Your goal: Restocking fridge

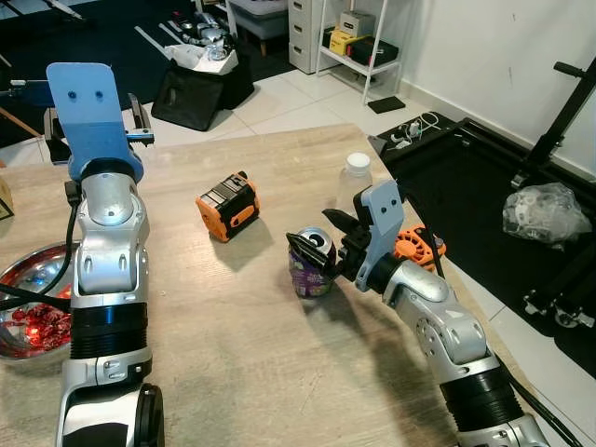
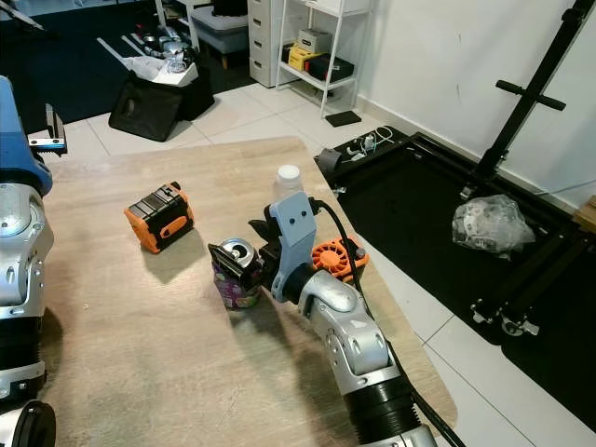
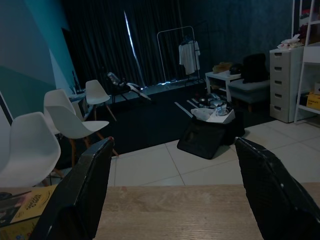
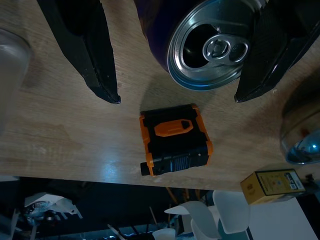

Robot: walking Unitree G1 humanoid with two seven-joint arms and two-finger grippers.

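Left: metal bowl [image 1: 28,279] with red stuff at the table's [image 1: 233,372] left edge. Left gripper [image 3: 172,195] raised over the table's far left side, aimed out at the room, fingers [image 3: 80,195] spread wide, nothing between them. Centre: orange-and-black battery pack [image 1: 227,206] lying on the wood, well apart from both grippers. Right of it, the can [image 1: 311,264] stands upright on the table, opened, purple label, near the right edge. Right gripper [image 4: 177,97] is at the can from the right side, fingers apart and straddling it: wrist view shows the can top [image 4: 215,47] sitting off to one side of the gap, up against one finger [image 4: 272,55], with clear wood between it and the other finger [image 4: 85,50]. So released, not clamped on the can. Behind the gripper, a clear bottle [image 1: 355,179] with a white cap; just right of it an orange spool-like thing [image 1: 418,246] near the table edge. Yellow box [image 4: 272,186] at the table's far side in the right wrist view.
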